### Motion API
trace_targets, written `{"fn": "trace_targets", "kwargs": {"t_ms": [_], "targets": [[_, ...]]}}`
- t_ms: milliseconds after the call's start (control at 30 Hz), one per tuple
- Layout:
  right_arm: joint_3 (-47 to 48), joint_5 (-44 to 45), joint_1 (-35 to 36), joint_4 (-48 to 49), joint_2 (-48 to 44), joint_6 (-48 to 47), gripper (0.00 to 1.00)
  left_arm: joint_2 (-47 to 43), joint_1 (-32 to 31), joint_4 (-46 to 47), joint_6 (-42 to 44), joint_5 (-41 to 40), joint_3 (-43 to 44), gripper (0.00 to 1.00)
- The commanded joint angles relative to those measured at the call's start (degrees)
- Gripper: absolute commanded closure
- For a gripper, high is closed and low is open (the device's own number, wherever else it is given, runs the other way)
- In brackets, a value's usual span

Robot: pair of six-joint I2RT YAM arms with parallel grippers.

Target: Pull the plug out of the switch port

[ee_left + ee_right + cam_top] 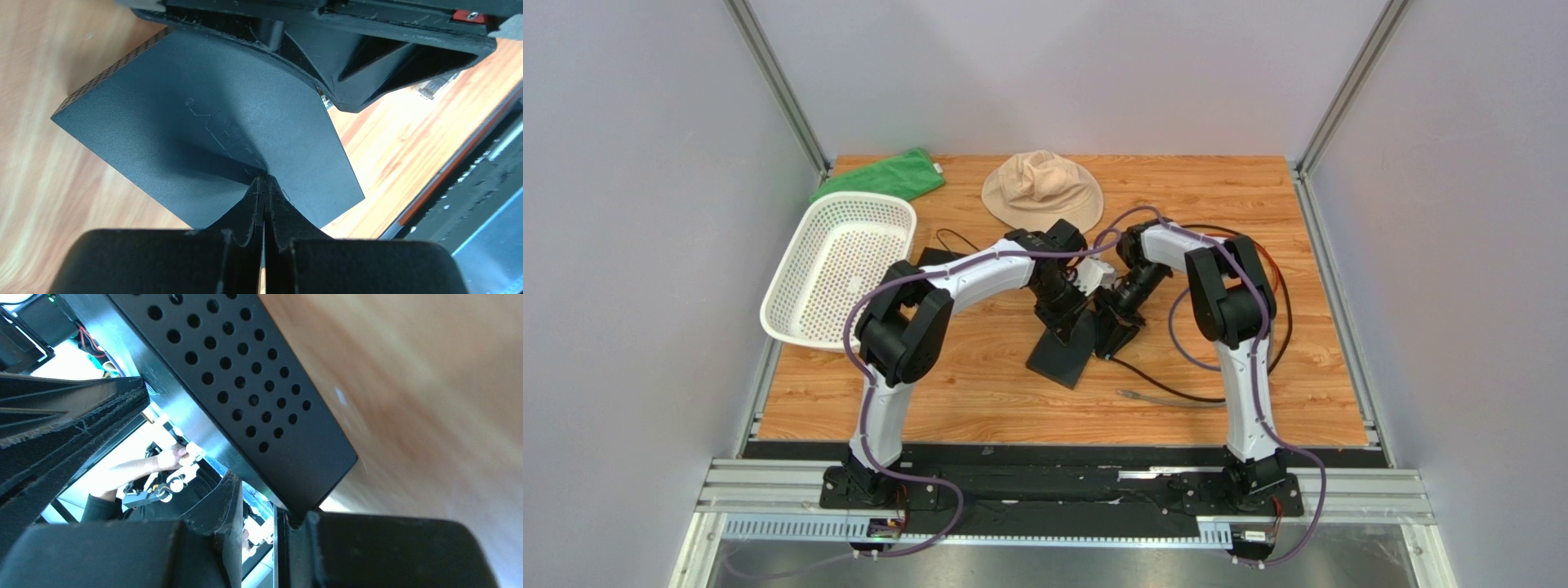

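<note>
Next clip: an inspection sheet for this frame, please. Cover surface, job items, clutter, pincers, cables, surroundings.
Surface: wood-grain table, no spills seen.
Job's things: black switch mid-table, both arms on it; ports not visible.
Clutter: white basket at left; green cloth and beige hat at the far edge.
Pincers: left pincer shut, tips on the switch top; right pincer at its perforated edge, grip unclear.
Cables: black cable loops right of the right arm; loose plug lies near the switch.
Surroundings: grey walls, metal rail at the near edge.
</note>
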Motion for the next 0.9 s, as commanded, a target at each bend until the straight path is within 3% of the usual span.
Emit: {"fn": "trace_targets", "kwargs": {"t_ms": [0, 167, 267, 400, 433, 533, 700, 867], "targets": [[-6.31, 27.18, -3.24, -9.67, 1.39, -5.09, 1.00, 7.12, 0.89, -0.63, 2.80, -11.61, -5.37, 1.00], [-7.62, 23.24, -5.08, -16.34, 3.41, -12.02, 1.00, 7.21, 1.16, -0.46, 2.88, -11.60, -5.73, 1.00], [-8.60, 21.38, -5.44, -12.49, 1.40, -14.59, 1.00, 7.12, 1.25, -0.54, 2.97, -11.69, -5.82, 1.00], [-2.28, 14.54, -5.35, -11.17, 2.35, -14.85, 1.00, 4.76, 2.03, -4.30, 3.41, -7.75, -1.17, 1.00], [-0.79, 13.13, -5.35, -11.25, 2.71, -14.85, 1.00, 3.79, 2.12, -5.02, 3.76, -6.69, 1.02, 0.76], [3.70, 8.47, -5.27, -10.73, 3.06, -15.37, 1.00, -1.65, 2.21, -4.94, 2.98, -5.28, 1.39, 0.45], [4.68, 5.13, -4.74, -6.34, -0.80, -18.97, 1.00, -8.95, 2.74, -4.59, 1.57, -2.74, -2.46, 0.37], [1.87, -1.46, -3.77, -3.08, -7.47, -24.60, 1.00, -9.23, 7.38, -1.61, -0.45, 3.15, -5.37, 0.35]]}}
